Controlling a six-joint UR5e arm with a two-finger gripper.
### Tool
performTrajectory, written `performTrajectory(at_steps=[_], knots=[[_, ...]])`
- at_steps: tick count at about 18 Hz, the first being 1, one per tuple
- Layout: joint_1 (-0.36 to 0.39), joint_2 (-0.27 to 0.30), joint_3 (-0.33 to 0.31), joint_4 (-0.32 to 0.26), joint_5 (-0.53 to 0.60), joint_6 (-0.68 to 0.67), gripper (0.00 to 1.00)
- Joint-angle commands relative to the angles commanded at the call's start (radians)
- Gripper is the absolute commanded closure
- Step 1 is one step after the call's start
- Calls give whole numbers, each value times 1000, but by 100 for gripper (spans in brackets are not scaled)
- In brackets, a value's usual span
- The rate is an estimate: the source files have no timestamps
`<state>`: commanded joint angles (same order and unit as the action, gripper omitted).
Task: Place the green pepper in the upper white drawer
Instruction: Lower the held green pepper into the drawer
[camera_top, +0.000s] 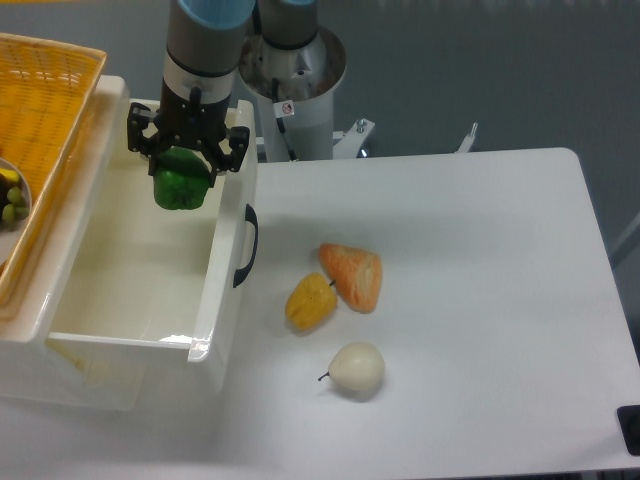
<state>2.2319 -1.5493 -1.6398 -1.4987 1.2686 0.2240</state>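
Note:
The glossy green pepper (181, 183) hangs in the air over the far part of the upper white drawer (222, 290), inside its right wall. My gripper (182, 160) is shut on the green pepper from above, black fingers on either side of it. The drawer is pulled out, its white interior bare, and its curved black handle (246, 246) faces the table. The pepper's stem is hidden by the gripper.
An orange woven basket (40, 130) sits at the upper left, above the drawer. On the white table (470, 250) lie a small yellow-orange pepper (310, 302), an orange wedge-shaped piece (354, 274) and a pale pear (356, 370). The robot base (295, 90) stands behind the drawer.

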Motion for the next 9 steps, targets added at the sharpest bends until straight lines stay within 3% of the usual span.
performTrajectory(at_steps=[9], knots=[[-11,3,-2,0,2,0,89]])
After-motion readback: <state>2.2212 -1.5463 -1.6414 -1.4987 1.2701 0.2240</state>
